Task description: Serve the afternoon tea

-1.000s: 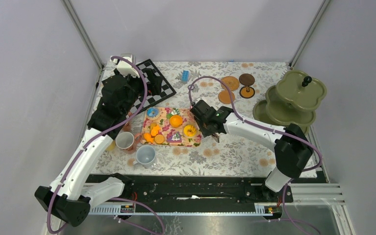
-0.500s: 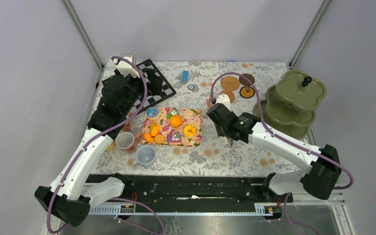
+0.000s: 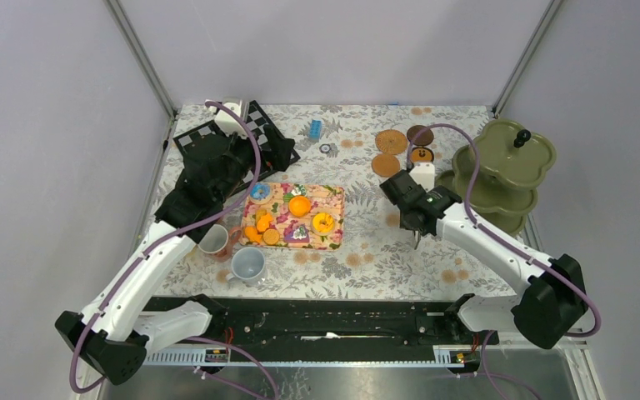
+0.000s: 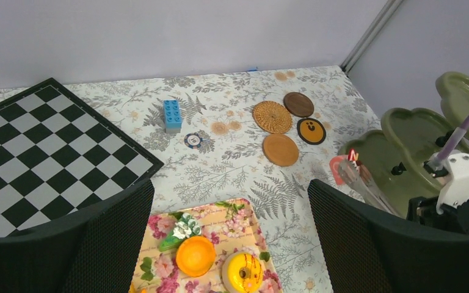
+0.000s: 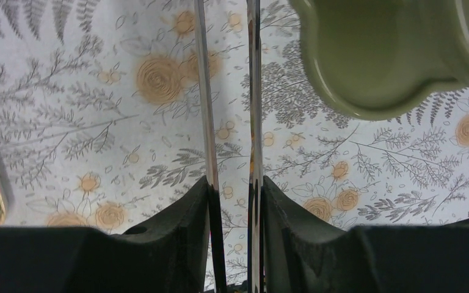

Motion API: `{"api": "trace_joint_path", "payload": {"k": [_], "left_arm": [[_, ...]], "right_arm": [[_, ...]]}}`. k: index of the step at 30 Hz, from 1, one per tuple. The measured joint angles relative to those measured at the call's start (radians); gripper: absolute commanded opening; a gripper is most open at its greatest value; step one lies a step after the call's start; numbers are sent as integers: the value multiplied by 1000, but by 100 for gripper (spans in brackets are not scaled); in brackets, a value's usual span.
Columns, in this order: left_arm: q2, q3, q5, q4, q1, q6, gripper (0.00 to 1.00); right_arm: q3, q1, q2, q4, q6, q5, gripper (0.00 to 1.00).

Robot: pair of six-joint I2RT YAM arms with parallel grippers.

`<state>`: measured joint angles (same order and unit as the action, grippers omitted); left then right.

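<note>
No words, brand names or numbers are showing legibly anywhere in view. The only sign standing out is a small orange face, two dots and a curved mouth, showing on a dark round coaster (image 4: 311, 130) lying just beside a plain orange-brown coaster (image 4: 280, 149). A small round chip (image 4: 193, 140) is carrying a mark too tiny to read.
</note>
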<state>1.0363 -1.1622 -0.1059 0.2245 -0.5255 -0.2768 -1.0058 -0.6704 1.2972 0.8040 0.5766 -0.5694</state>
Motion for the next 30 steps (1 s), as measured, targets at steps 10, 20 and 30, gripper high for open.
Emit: {"api": "trace_joint_path", "payload": {"k": [10,20,30], "left_arm": [[0,0,-3,-1,-64,0,99],[-12,0,-4,-1,-98,0,99],[-16,0,-4,-1,-108,0,99]], "right_arm": [[0,89,-12,23,79,-30,29],[2,185,75,-5,84,-96,29],[43,274,119,-119,60,-104,29]]}}
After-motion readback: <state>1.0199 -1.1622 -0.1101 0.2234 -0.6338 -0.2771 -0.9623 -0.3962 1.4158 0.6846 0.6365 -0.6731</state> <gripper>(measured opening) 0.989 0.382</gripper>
